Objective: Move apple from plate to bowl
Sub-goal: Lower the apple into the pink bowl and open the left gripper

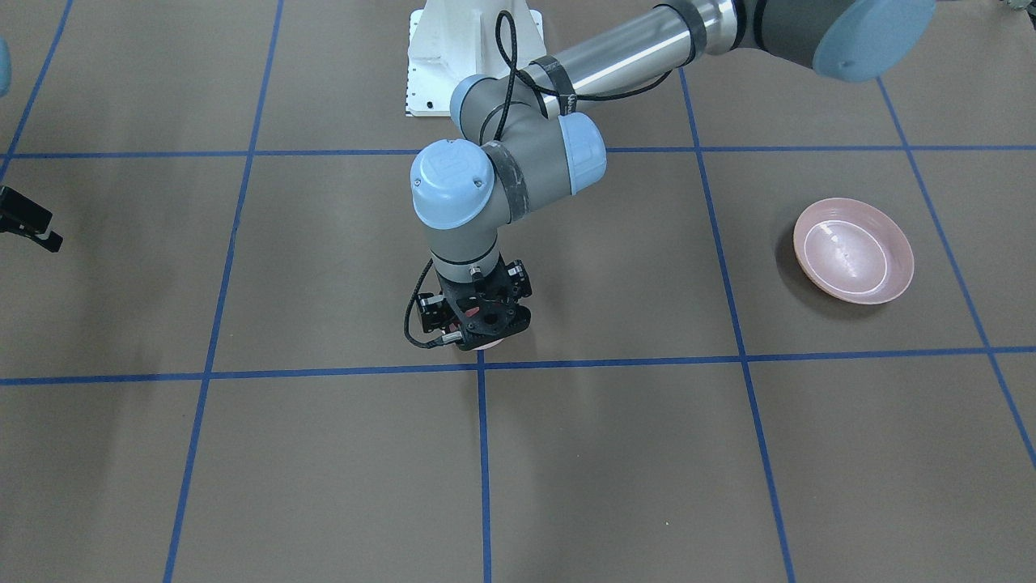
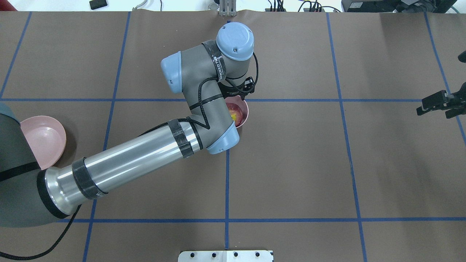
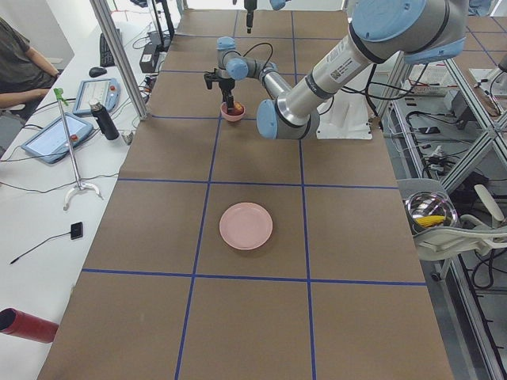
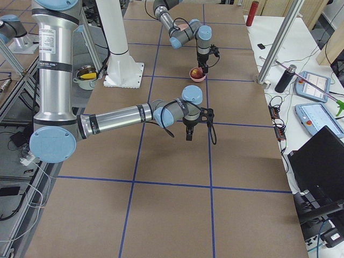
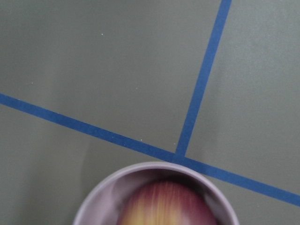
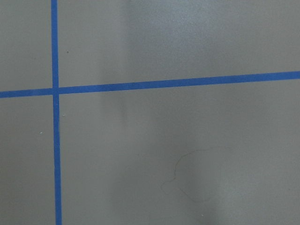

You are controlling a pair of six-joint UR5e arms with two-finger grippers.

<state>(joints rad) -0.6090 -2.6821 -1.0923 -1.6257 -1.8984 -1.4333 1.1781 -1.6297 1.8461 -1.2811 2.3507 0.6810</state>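
The dark red apple (image 2: 236,112) with its yellow-green patch lies inside the small deep pink bowl (image 2: 245,109) near the table's middle, by a crossing of blue tape lines. My left gripper (image 1: 479,328) hangs straight over the bowl and hides most of it; I cannot tell whether it is open or shut. The left wrist view shows the bowl's rim (image 5: 140,168) and the apple (image 5: 164,206) just below the camera. The shallow pink plate (image 1: 853,250) sits empty, off to my left. My right gripper (image 2: 422,108) hovers over bare table at the right edge; I cannot tell its jaw state.
Blue tape lines (image 1: 484,453) grid the brown table. The white robot base (image 1: 473,57) stands at the table's robot side. An operators' bench with tablets and a bottle (image 3: 103,119) runs along the far side. A metal bowl (image 3: 430,214) sits off the table.
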